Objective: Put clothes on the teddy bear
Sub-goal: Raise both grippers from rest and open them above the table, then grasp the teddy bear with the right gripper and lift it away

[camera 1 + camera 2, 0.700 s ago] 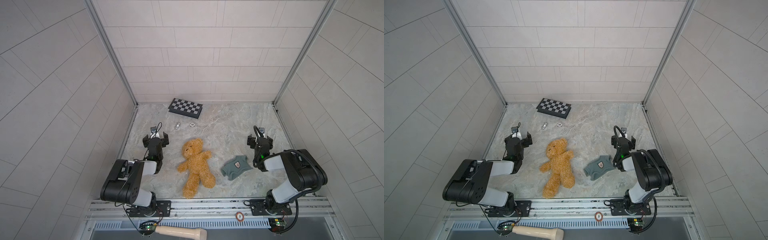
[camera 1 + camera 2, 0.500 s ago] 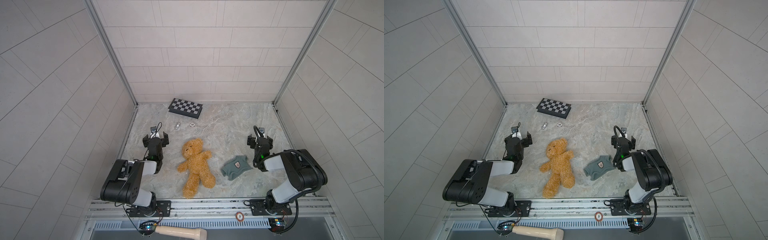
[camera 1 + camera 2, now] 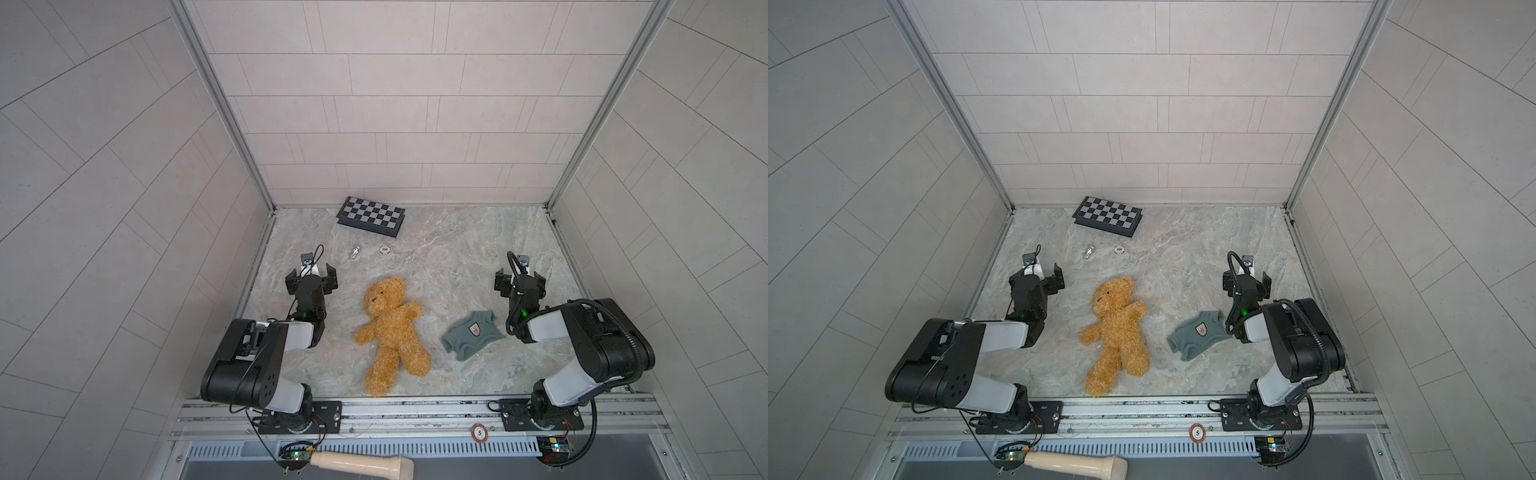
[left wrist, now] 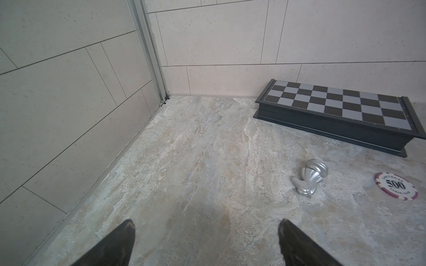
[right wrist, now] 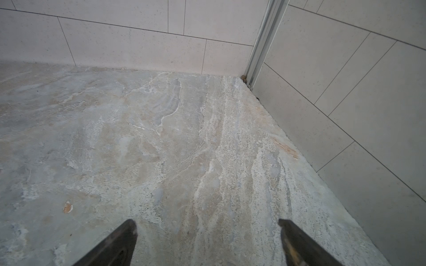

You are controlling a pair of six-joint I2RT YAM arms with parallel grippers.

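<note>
The teddy bear (image 3: 390, 328), shaggy golden-brown plush with floppy limbs, lies face up near the middle of the marbled, stone-patterned table (image 3: 436, 257), with one foot at the front edge. A soft grey-green shirt (image 3: 471, 334) with a shield-shaped badge lies flat beside the bear, toward the right edge. The left gripper (image 3: 311, 274) and right gripper (image 3: 519, 277) hover near the left and right edges, fingers apart and holding nothing. A flat checkered box (image 3: 371, 216) sits at the back edge.

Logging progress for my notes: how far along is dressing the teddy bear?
Done: nothing; the teddy bear lies bare, the grey-green shirt beside it, not touching. In hand: nothing; left gripper and right gripper stand open and empty. Remaining: picking up the shirt and pulling it on.
</note>
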